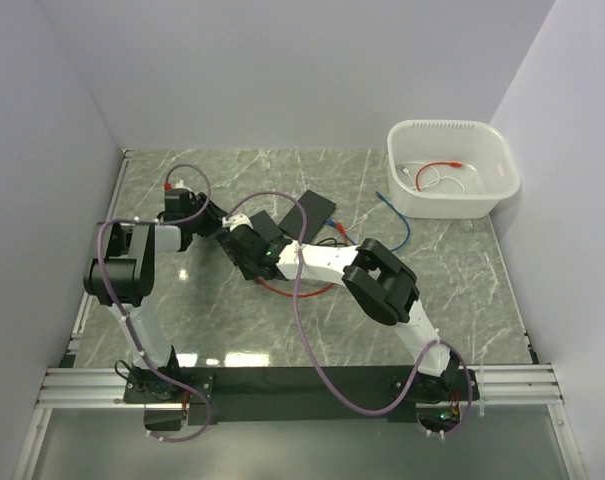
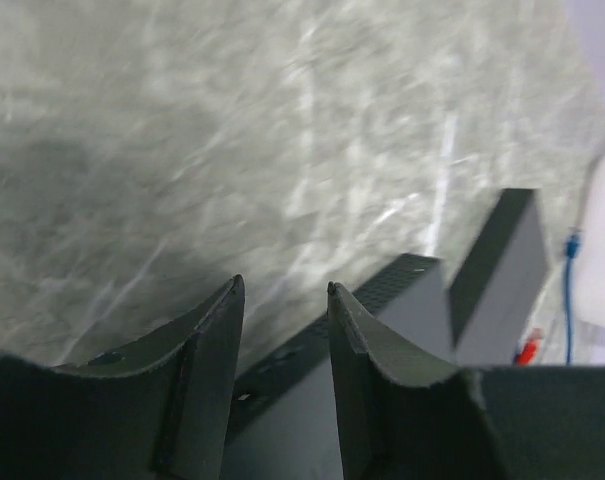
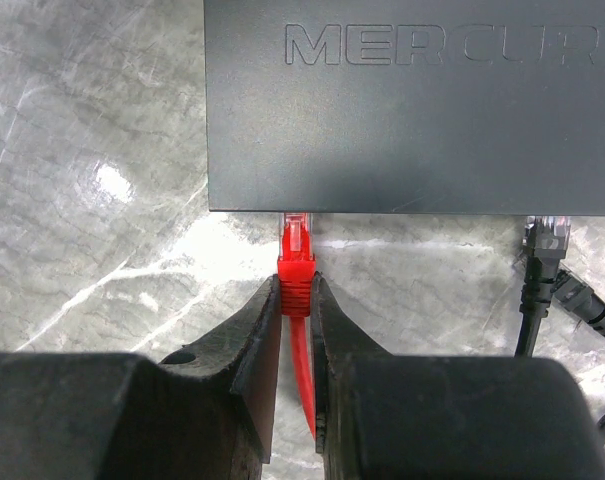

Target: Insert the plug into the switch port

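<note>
Nearest, right jaws clamped on red plug (image 3: 295, 265) just behind its clip. Beyond, plug tip meeting near edge of dark switch (image 3: 412, 100) on marble surface (image 3: 82, 200); seated or not, unclear. Farther left, left jaws apart, beside switch.

Plug (image 3: 295, 255) touched one edge of the switch (image 3: 412, 110), second box (image 1: 318, 209) lay behind it, tub (image 1: 507, 172) with cables (image 1: 432, 176) stood at the table's (image 1: 462, 290) far right.
</note>
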Tool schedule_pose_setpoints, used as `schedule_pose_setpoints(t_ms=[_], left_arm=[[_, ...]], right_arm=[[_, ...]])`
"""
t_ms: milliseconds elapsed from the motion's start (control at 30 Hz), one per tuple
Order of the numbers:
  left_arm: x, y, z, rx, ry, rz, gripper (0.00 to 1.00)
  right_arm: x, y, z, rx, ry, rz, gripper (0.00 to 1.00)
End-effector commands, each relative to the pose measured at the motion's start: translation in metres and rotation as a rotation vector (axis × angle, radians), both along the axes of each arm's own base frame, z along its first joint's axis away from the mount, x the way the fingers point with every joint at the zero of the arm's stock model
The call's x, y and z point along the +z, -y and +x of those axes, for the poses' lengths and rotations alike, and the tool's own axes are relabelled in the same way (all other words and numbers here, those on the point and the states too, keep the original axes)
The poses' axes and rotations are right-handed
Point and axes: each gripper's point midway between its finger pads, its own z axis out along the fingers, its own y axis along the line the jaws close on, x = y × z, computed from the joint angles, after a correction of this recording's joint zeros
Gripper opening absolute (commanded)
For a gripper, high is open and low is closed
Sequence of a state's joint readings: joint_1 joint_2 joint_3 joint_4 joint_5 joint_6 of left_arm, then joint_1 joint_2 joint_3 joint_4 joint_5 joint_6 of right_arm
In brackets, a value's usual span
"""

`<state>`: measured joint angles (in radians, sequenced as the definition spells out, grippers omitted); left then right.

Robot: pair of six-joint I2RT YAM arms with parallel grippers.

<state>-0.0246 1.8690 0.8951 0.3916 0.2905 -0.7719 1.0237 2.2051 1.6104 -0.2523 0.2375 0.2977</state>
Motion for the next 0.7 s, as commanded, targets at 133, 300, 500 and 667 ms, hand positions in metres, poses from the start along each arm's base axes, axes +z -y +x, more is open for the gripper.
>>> schedule_pose_setpoints(t_ms=[133, 300, 500, 667], left_arm=[[-0.011, 0.012, -0.008, -0.089, -0.062, -0.006, 0.43], [-0.015, 0.029, -0.022, -0.165, -0.07, 0.002, 0.41], [-0.025, 0.049, -0.038, -0.246, -0.083, -0.03, 0.39], [-0.028, 0.064, -0.05, -0.312, -0.084, -0.076, 0.36]], right_arm=[[0.023, -0.002, 0.006, -0.002, 0.03, 0.041, 0.0], [0.03, -0.003, 0.012, -0.011, 0.05, 0.035, 0.0], [0.042, -0.003, 0.027, -0.024, 0.077, 0.033, 0.0], [0.052, -0.002, 0.038, -0.027, 0.093, 0.028, 0.0]])
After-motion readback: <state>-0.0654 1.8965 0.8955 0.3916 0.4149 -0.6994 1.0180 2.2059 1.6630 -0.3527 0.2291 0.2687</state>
